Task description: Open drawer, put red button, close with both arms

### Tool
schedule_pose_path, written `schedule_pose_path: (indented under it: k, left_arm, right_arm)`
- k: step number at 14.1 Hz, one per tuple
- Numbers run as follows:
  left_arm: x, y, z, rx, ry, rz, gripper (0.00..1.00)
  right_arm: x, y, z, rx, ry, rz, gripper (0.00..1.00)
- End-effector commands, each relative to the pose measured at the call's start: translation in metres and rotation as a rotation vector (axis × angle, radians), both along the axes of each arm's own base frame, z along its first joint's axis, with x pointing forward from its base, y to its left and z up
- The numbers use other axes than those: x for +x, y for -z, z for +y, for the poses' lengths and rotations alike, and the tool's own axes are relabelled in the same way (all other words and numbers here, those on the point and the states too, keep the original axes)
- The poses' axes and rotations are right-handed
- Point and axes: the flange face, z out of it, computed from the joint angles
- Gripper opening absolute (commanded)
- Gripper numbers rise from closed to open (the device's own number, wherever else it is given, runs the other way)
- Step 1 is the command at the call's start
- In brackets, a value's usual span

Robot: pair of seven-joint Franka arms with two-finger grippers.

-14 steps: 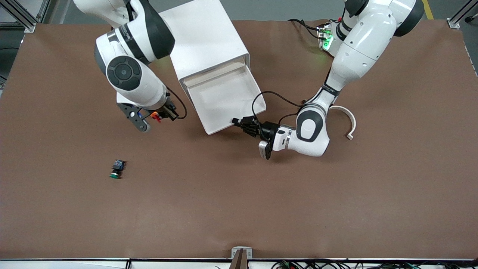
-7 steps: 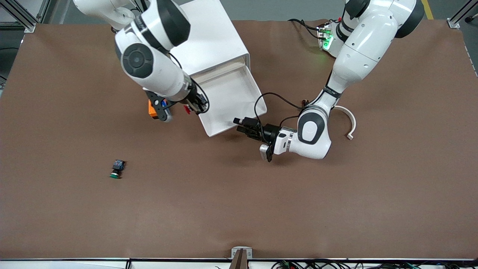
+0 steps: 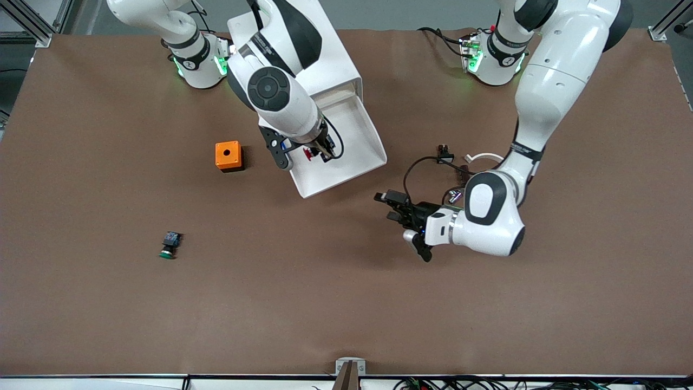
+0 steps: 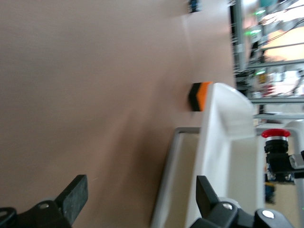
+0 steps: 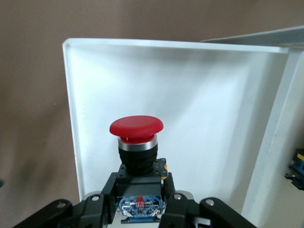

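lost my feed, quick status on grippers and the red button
Right gripper shut on red button, over open drawer. Left gripper open, clear of drawer. Nothing in the way.

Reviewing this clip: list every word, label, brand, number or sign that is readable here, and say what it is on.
No text can be read with certainty.
Black band on the right arm: small white lettering, too small to read.
Black band on the left arm: same, too small.
Red button, held in the right claw over the open drawer: cap blank.
Orange box: no markings.

red button [image 5: 136, 127]: held up by the right gripper [image 5: 137, 209], red cap on top
fingers [image 5: 102, 202]: closed on its black body
drawer [image 5: 199, 118]: white, open, under the button
worktop [image 5: 33, 118]: brown
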Motion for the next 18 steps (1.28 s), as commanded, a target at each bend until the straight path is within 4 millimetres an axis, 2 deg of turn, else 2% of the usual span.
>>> schedule_pose_path:
  k: [1,4,10,11,12,15,17,18]
  left_arm:
    - [0.009,-0.014,0.016,0.074,0.04,-0.045,1.0]
    - [0.011,-0.013,0.024,0.142,0.072,-0.071,1.0]
    - [0.03,-0.033,0.052,0.359,0.041,-0.113,1.0]
    - [0.035,-0.036,0.058,0.388,0.044,-0.134,1.0]
    - [0.04,-0.036,0.07,0.421,0.035,-0.144,1.0]
    - [0.045,-0.032,0.09,0.481,-0.022,-0.114,1.0]
    - [0.045,-0.031,0.09,0.553,-0.048,-0.098,1.0]
    - [0.045,-0.033,0.09,0.607,-0.074,-0.089,1.0]
  right_arm:
    - [-0.001,0.022,0.009,0.0,0.021,0.011,0.32]
    - [-0.003,0.038,0.013,-0.008,0.021,0.022,0.32]
    - [-0.001,0.056,0.013,-0.035,0.075,0.046,0.32]
    - [0.0,0.061,0.015,-0.035,0.081,0.044,0.32]
    - [0.001,0.064,0.015,-0.035,0.082,0.044,0.33]
    - [0.0,0.069,0.016,-0.043,0.077,0.045,0.35]
    - [-0.001,0.07,0.017,-0.048,0.072,0.044,0.5]
    - [-0.002,0.069,0.017,-0.05,0.072,0.047,0.63]
